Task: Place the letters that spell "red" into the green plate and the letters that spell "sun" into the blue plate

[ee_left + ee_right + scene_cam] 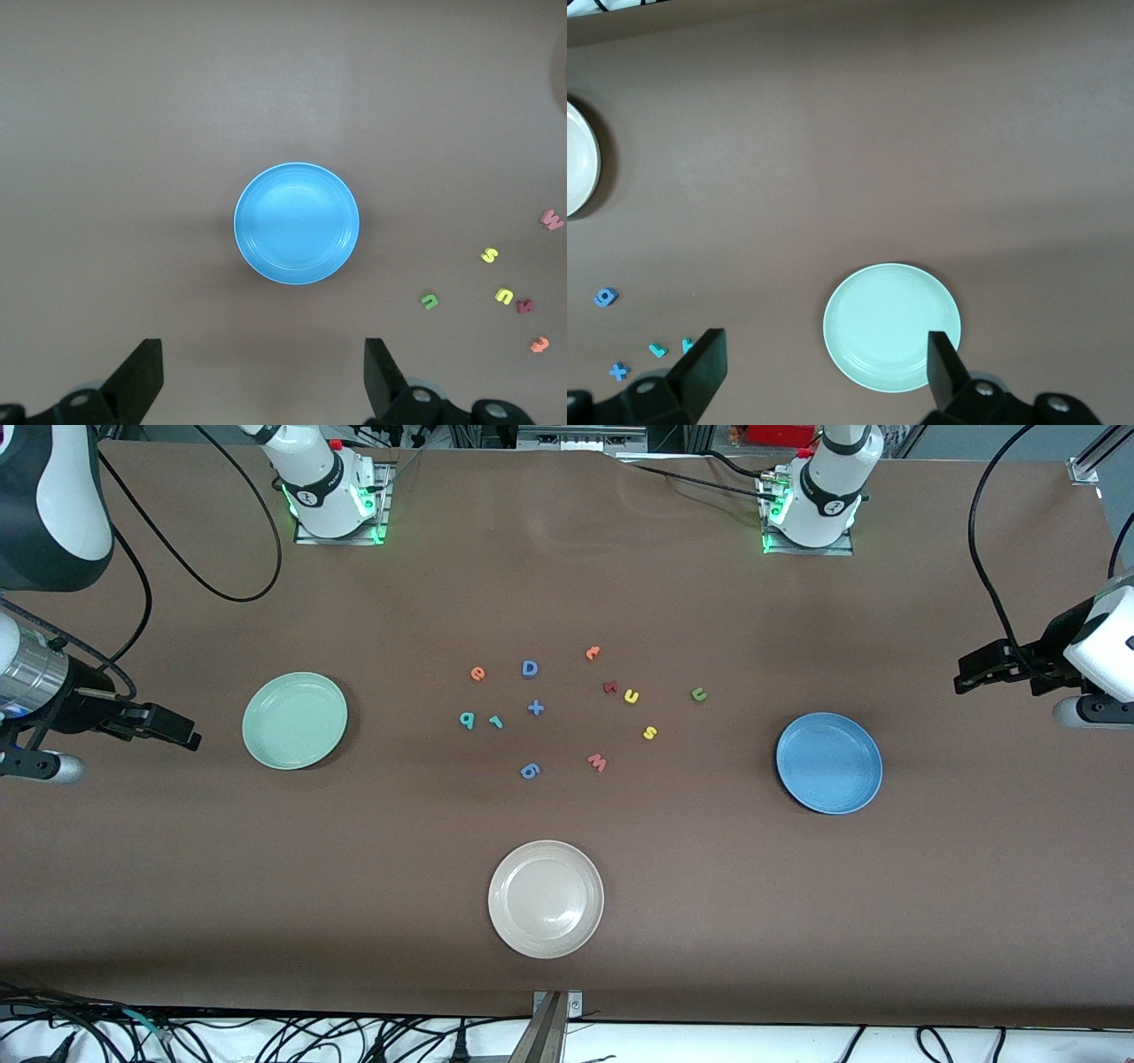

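Note:
The green plate (295,720) (891,326) lies empty toward the right arm's end, the blue plate (829,763) (297,223) empty toward the left arm's end. Between them on the table lie the orange e (477,674), teal r (495,722) (657,351), teal d (467,720), yellow s (649,732) (489,256), yellow u (631,697) (504,296) and green n (699,694) (430,302). My right gripper (186,735) (826,354) hangs open beside the green plate. My left gripper (966,677) (264,372) hangs open beside the blue plate. Neither holds anything.
A beige plate (546,899) (578,159) lies nearest the front camera. Among the letters lie a blue D (529,668), blue plus (535,708), blue 9 (530,771), red w (597,762), dark red letter (609,687) and another orange letter (593,653).

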You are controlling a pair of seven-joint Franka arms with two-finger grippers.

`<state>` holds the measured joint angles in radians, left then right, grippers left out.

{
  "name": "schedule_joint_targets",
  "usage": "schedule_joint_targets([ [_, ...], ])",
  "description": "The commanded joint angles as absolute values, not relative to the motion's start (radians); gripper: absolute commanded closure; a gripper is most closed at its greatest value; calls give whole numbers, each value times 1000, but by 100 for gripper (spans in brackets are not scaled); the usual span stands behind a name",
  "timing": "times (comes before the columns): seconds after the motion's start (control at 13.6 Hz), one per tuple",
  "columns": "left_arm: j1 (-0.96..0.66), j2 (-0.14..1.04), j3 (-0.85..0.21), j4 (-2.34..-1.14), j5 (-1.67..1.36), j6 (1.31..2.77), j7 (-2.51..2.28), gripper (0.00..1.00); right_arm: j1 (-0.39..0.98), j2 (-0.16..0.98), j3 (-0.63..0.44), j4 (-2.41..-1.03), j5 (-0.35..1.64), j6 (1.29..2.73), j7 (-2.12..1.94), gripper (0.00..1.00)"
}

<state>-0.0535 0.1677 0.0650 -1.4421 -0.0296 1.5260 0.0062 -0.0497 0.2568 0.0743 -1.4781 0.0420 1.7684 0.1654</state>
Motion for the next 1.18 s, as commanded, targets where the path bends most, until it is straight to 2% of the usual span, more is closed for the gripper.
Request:
schedule_joint_targets([
  [0.0, -52, 167, 66, -1442, -41, 1532, 20, 0, -51, 235, 77, -1490, 48, 1749, 184, 0],
  [0.44, -52, 167, 66, -1442, -41, 1532, 20, 0, -17, 245, 89, -1491, 52, 1720, 306, 0],
  [0.74, -71, 195, 58, -1442, -51, 1534, 11, 0, 86, 265, 89, -1517, 51, 1744, 518, 1],
  [1.11, -199, 288, 25, -1445, -58, 1551, -17, 0, 221, 256, 126, -1766, 49, 2009, 814, 1],
])
